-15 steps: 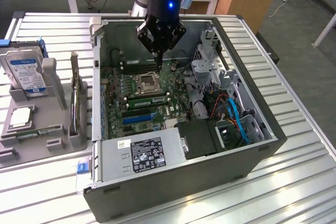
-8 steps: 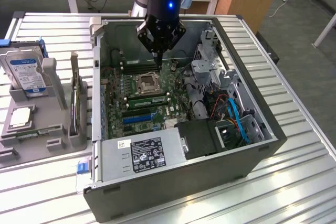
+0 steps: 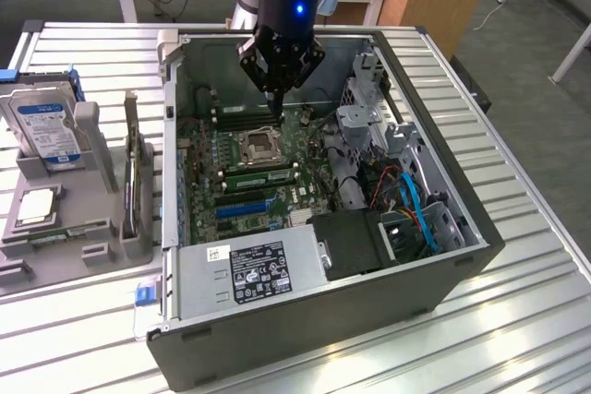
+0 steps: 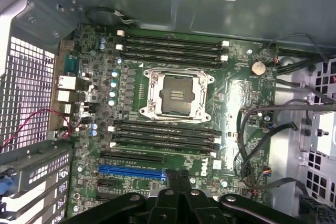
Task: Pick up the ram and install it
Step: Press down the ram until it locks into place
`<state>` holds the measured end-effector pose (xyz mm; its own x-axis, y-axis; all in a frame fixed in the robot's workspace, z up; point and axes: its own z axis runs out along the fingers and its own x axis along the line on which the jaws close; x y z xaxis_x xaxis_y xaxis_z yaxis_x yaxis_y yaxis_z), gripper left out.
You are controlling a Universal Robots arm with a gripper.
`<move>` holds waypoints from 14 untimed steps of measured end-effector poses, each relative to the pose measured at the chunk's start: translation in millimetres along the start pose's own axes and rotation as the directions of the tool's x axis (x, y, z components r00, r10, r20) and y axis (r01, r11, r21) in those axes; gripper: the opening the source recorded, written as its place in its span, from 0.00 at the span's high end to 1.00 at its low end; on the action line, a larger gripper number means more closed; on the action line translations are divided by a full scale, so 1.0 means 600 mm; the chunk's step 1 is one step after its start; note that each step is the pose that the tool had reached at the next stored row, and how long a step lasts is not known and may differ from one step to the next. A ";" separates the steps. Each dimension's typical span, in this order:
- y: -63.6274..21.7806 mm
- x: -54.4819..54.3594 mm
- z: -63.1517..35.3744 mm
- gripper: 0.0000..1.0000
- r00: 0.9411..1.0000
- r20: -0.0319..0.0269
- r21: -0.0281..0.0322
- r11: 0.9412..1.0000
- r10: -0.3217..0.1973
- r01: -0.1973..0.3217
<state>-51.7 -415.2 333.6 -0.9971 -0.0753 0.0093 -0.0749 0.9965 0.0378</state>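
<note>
The ram (image 3: pixel 46 234), a narrow green stick, seems to lie flat along the near edge of a grey holder (image 3: pixel 92 136) on the counter (image 3: pixel 517 320), just in front of a square silver processor chip (image 3: pixel 35 205). It is well apart from the open computer case (image 3: pixel 462 228). Inside the case, the gripper (image 3: pixel 274 106) hangs over the motherboard (image 4: pixel 236 93) beside the empty processor socket (image 4: pixel 177 95), jaws together and empty.
</note>
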 end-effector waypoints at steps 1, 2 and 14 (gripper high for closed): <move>0.000 0.000 0.000 0.90 1.000 0.000 0.000 1.000 0.000 0.000; 0.000 0.000 0.000 0.90 1.000 0.000 0.000 1.000 0.000 0.000; 0.000 0.001 0.000 0.90 1.000 0.000 0.000 1.000 0.020 -0.020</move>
<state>-52.5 -415.2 333.6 -0.9984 -0.0550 0.0105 -0.0545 0.9978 0.0381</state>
